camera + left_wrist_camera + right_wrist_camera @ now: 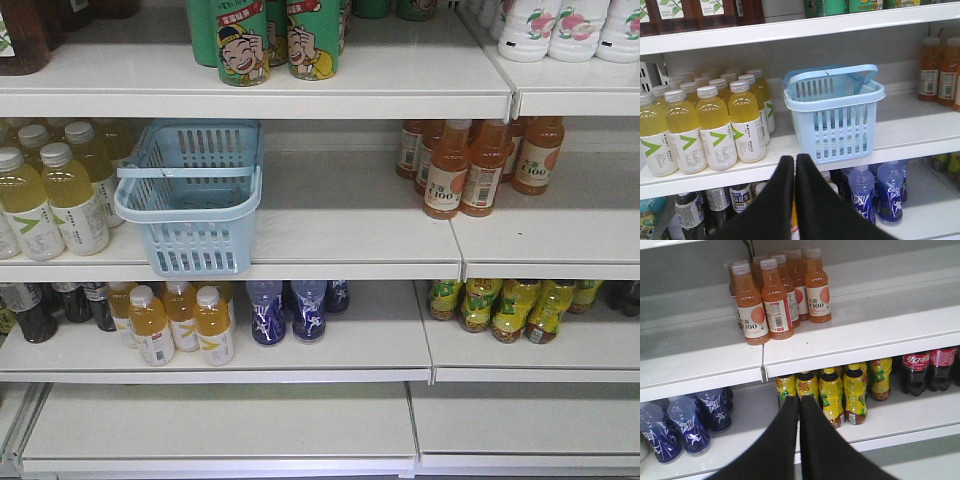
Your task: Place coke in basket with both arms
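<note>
The right gripper (800,399) has its two black tapered fingers pressed together with nothing between them. The coke (916,371) stands upright on the lower shelf (920,415), off to the gripper's right and well apart from it. It is a dark plastic bottle with a red label and white script, and a second one like it stands just beside it at the edge of the view. Between the gripper and the coke is a cluster of yellow bottles (855,395) with glossy yellow-green labels. On the white shelf above stand orange bottles (775,300) with pale caps.

The left gripper (794,160) is likewise closed tip to tip and holds nothing. It sits low in front of the basket (835,107), apart from it. The basket is on the middle shelf at its front edge — light-blue plastic, slotted walls, a rounded rectangular rim and a thin handle band across the top. Just beside it are rows of lemon drinks (747,125) with smooth sides, white ribbed caps and white labels bearing a green chevron
</note>
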`<state>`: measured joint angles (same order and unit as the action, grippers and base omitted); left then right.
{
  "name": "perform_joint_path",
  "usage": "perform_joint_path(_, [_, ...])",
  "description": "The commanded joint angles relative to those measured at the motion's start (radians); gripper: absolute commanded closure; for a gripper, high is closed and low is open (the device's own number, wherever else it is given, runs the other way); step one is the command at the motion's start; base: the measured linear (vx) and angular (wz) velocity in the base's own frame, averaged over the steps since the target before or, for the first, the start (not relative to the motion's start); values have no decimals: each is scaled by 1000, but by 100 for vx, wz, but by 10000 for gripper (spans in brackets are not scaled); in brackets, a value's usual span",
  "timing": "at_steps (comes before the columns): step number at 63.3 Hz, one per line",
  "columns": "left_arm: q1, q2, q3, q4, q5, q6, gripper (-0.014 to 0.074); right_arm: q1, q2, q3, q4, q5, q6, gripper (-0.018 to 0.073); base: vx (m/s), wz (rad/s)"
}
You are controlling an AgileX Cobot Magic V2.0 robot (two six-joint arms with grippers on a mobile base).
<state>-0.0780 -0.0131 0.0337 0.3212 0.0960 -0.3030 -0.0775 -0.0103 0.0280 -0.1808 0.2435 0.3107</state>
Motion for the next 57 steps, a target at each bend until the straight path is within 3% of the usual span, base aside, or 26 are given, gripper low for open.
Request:
perform_joint_path(1, [-5,-12,-1,-1,-79,-3,603,-7,-18,11,-7,-68,-1,561,1,0])
perform_joint_path(57, [-5,-12,-1,-1,-83,-3,603,-7,-18,11,-7,-68,-1,561,0,0])
